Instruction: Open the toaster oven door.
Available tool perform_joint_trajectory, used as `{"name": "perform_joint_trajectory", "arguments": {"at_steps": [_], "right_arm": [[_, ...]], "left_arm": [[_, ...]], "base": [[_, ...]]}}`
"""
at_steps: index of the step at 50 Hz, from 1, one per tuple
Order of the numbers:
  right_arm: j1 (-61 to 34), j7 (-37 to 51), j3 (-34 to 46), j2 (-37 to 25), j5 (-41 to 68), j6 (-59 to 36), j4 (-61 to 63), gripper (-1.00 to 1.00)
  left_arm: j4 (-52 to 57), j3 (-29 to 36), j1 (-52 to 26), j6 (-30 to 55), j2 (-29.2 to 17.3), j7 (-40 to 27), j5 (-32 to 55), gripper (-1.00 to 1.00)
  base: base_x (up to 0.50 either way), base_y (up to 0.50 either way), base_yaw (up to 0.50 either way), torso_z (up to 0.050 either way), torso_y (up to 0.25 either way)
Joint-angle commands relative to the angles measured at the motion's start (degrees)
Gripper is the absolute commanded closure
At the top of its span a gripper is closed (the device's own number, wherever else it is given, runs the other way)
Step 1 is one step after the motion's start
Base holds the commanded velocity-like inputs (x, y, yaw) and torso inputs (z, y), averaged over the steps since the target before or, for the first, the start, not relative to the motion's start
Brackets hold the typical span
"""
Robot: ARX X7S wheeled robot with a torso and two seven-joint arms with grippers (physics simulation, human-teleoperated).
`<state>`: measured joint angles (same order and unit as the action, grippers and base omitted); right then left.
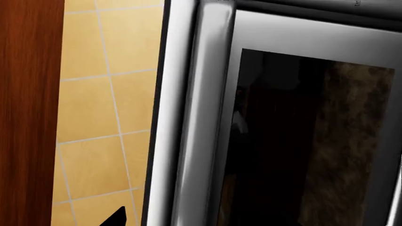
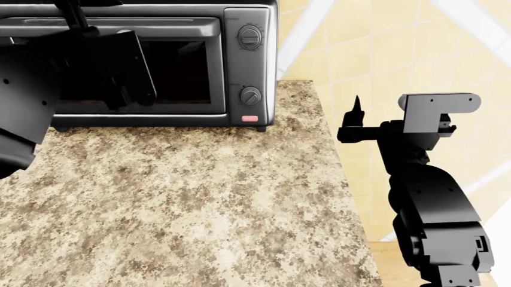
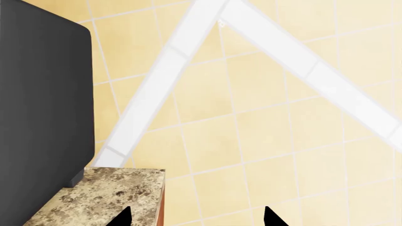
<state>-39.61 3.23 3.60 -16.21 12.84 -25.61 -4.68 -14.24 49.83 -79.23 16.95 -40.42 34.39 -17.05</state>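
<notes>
Toaster oven [image 2: 160,63] at the back of the counter [image 2: 176,203], door [image 2: 176,72] shut, handle [image 1: 204,122] along its top edge. Left gripper [image 2: 104,60] close against the door, grip unclear. Right gripper [image 3: 196,217] spread, empty, off the counter's right edge.

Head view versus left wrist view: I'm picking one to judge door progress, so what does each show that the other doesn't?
Only the head view shows the two knobs, the red button, the granite countertop, the left arm in front of the door, and the right gripper idle off the counter's edge. Only the left wrist view shows a wooden panel and a close look at the door's frame edge. Both show the toaster oven door with its dark glass, its bar handle, and yellow tile. The left gripper's state is unclear in either.
</notes>
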Motion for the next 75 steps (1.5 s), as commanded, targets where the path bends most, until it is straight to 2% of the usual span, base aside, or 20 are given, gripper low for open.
{"name": "perform_joint_trajectory", "arguments": {"at_steps": [1,16,27,37,38,56,75], "right_arm": [[-0.21,0.25,0.17,-0.20,0.14,-0.24,0.01,-1.00],[0.15,0.67,-0.24,-0.78,0.56,-0.36,0.59,-1.00],[0.43,1.03,-0.58,-1.15,0.90,-0.57,1.06,-1.00],[0.42,1.27,-0.66,-1.48,1.14,-1.09,1.66,-1.00],[0.46,1.31,-0.67,-1.49,1.16,-1.10,1.71,-1.00],[0.75,1.53,-0.65,-1.56,1.66,-1.02,2.13,-1.00],[0.84,1.74,-0.65,-1.90,2.32,-1.43,3.52,-1.00]], "left_arm": [[-8.95,1.82,-3.55,-4.79,4.10,-0.81,-1.02,-1.00],[-13.66,3.08,-4.27,-7.92,6.40,-1.95,-1.51,-1.00],[-21.15,4.16,-6.26,-11.95,9.34,-4.01,-2.17,-1.00],[-22.51,4.64,-6.34,-13.15,9.97,-4.48,-2.39,-1.00],[-22.10,4.60,-6.26,-13.40,9.71,-4.54,-2.37,1.00],[-10.56,4.02,-2.82,-12.99,3.73,-3.44,-2.31,1.00],[9.34,1.43,3.80,-5.04,-6.56,0.53,-0.24,1.00]], "base": [[0.00,0.00,0.00,0.000,0.000],[0.00,0.00,0.00,0.000,0.000],[0.00,0.00,0.00,0.000,0.000],[0.00,0.00,0.00,0.000,0.000],[0.00,0.00,0.00,0.000,0.000],[0.00,0.00,0.00,0.000,0.000],[0.00,0.00,0.00,0.000,0.001]]}}
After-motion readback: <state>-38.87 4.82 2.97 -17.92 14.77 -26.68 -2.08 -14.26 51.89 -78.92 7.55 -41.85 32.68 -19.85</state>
